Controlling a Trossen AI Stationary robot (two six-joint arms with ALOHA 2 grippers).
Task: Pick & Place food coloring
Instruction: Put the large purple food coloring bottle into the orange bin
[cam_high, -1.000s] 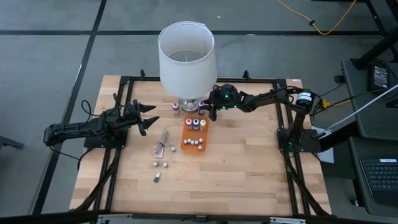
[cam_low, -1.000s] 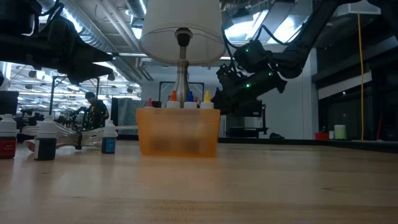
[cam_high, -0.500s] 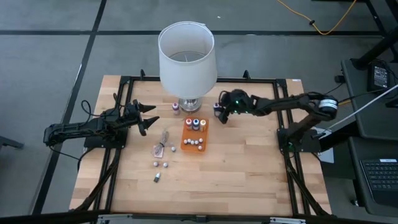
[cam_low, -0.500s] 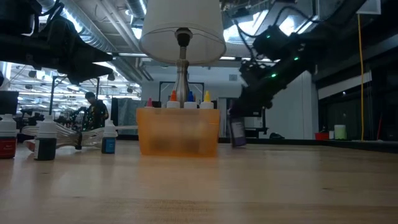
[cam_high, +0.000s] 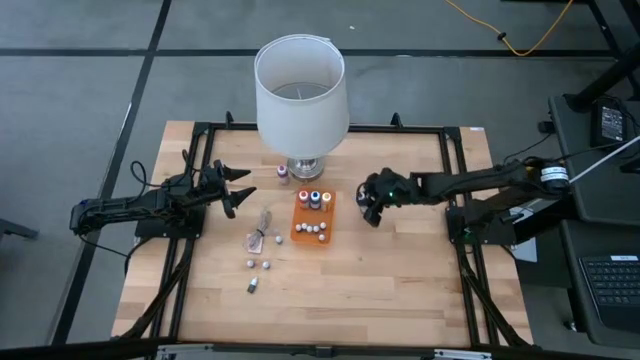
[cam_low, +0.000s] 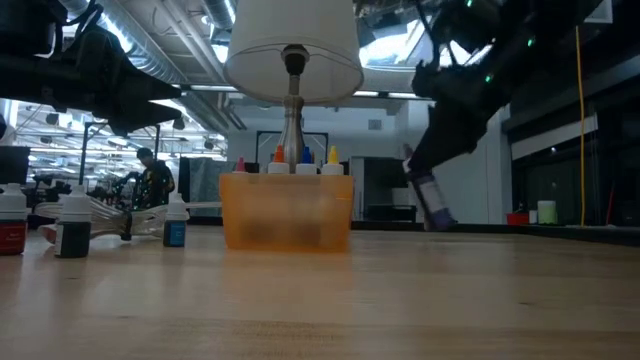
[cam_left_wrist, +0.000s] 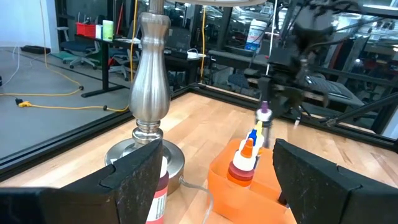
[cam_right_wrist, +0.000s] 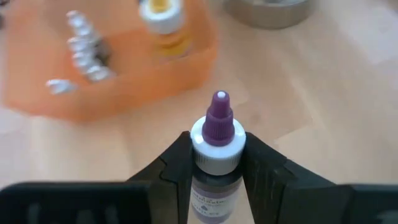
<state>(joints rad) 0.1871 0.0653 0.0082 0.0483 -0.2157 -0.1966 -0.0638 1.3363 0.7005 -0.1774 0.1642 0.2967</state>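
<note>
Pinching a purple-tipped dropper bottle (cam_right_wrist: 216, 155), right end effector (cam_high: 369, 207) beside orange tray (cam_high: 300, 232)

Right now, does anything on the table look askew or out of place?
The purple-tipped bottle in the right gripper hangs tilted above the wood in the low view, right of the orange tray. A bundled cord and loose bottles lie left of the tray. Nothing looks spilled.

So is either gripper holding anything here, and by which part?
The right gripper holds a purple-tipped food coloring bottle, its fingers clamped on the neck just below the white cap. The left gripper is open and holds nothing.
</note>
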